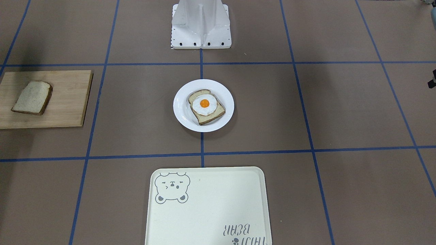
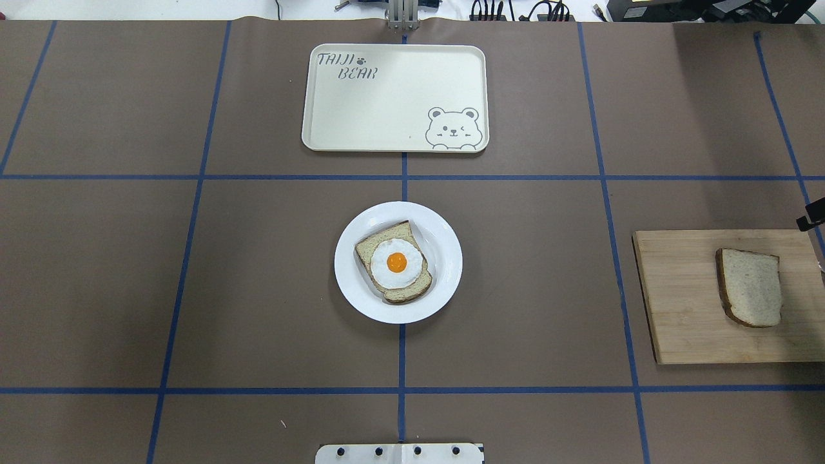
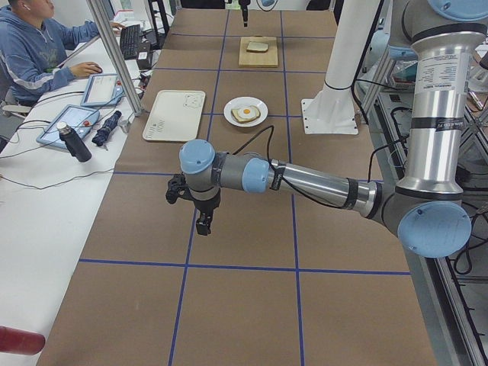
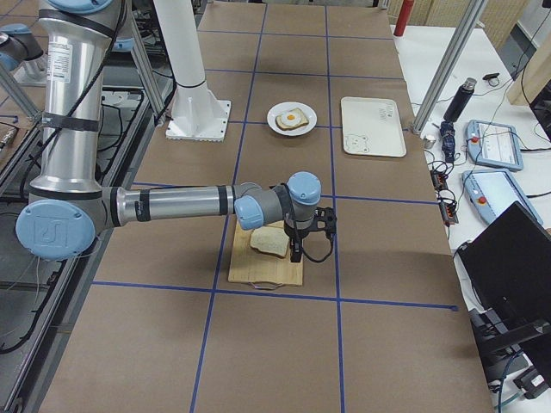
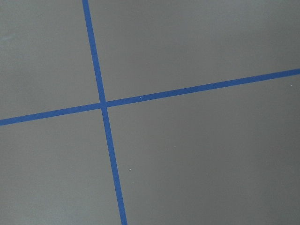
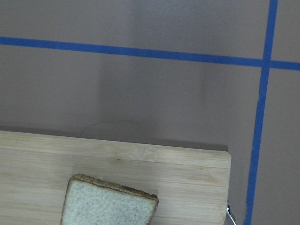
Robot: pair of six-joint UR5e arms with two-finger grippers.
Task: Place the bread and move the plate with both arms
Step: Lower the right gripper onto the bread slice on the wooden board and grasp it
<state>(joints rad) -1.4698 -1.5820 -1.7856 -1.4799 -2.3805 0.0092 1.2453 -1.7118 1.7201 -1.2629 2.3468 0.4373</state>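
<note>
Bread (image 2: 751, 287) lies flat on the wooden cutting board (image 2: 683, 303), just beside my right gripper (image 4: 296, 255). The left gripper (image 3: 203, 224) hangs well apart. I cannot tell either claw's spread.

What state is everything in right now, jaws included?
bread, flat on the wooden board, ungripped.
plate, on the table, holding the egg toast.
egg toast, flat on the plate.
tray, flat on the table, apart from the plate.
wooden board, flat, bearing the bread.
left gripper, raised over bare table; jaws cannot tell.
right gripper, raised by the bread, not touching; jaws cannot tell.
</note>
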